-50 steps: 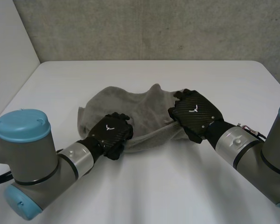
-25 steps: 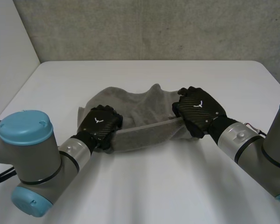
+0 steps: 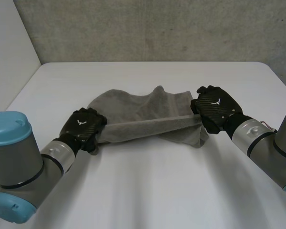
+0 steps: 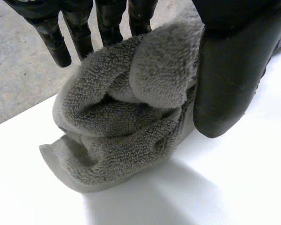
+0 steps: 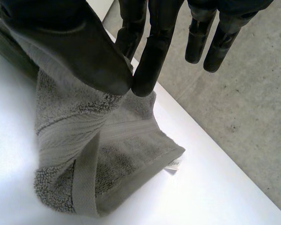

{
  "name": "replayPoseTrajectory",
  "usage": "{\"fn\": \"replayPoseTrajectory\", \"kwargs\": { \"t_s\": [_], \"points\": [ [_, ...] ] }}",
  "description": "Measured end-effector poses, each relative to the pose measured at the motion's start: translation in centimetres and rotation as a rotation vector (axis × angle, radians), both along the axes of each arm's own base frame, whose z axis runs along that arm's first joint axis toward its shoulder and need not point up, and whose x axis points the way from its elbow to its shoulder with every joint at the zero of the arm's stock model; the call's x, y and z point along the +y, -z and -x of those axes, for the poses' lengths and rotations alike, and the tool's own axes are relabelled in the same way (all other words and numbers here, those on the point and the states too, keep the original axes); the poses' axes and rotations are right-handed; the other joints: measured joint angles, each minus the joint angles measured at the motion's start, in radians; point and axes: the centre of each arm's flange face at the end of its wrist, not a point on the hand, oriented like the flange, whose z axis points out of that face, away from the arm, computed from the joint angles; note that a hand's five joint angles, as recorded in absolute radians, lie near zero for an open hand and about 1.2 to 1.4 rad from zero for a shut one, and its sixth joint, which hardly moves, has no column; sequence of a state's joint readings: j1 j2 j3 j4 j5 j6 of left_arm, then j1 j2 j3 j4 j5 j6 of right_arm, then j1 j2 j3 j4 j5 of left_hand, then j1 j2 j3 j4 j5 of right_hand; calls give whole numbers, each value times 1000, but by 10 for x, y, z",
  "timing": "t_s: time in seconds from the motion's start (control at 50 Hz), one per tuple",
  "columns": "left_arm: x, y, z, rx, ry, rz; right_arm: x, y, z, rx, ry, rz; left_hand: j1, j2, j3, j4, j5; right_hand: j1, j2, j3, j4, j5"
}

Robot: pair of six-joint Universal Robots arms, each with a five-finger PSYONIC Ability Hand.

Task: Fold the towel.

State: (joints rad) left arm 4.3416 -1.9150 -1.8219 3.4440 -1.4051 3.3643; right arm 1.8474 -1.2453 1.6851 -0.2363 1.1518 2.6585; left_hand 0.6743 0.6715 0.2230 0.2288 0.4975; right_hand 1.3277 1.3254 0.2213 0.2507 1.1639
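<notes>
— Where's the towel from where you stand?
— The grey towel (image 3: 143, 112) lies crumpled in the middle of the white table (image 3: 152, 191). Its near edge is stretched into a straight, tight band between the two hands.
— Which hand has which end?
— The left hand (image 3: 83, 128) is at the band's left end, low by the table. The right hand (image 3: 214, 107) is at the right end, a little farther back.
— Is the left one actually gripping?
— No, it has opened. Its wrist view shows a wad of terry bunched between the thumb (image 4: 229, 75) and the fingers (image 4: 54, 35). The thumb stands wide of the fingers, and the loose end of the wad rests on the table.
— And the right?
— That's a pinch: thumb tip and one finger meet with the hem between them, and the other fingers are straight and apart from the cloth. Below it a folded corner reaches down to the table, with a small white label (image 5: 174, 163) peeking out at its edge
</notes>
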Motion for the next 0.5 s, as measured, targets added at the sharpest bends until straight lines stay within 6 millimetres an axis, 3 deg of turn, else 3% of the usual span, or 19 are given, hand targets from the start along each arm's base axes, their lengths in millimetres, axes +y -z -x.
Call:
{"fn": "replayPoseTrajectory", "kwargs": {
  "t_s": [0.16, 0.34, 0.4, 0.5],
  "points": [
    [-6, 2, -5, 11, -19, -9, 0, 4, 1, 4, 2, -12, 278, 288, 0, 0, 311, 0, 0, 0, 0, 0],
    [-3, 3, 0, 66, -2, -47, 3, 6, 0, 8, -6, -18, 338, 339, 0, 0, 356, 0, 0, 0, 0, 0],
    [0, 3, 3, 96, 17, -66, 4, 6, -1, 9, -8, -19, 568, 557, 0, 0, 595, 0, 0, 0, 0, 0],
    [1, 1, 5, 129, 39, -84, 4, 6, -1, 10, -9, -17, 573, 589, 0, 0, 630, 0, 0, 0, 0, 0]
  ]
}}
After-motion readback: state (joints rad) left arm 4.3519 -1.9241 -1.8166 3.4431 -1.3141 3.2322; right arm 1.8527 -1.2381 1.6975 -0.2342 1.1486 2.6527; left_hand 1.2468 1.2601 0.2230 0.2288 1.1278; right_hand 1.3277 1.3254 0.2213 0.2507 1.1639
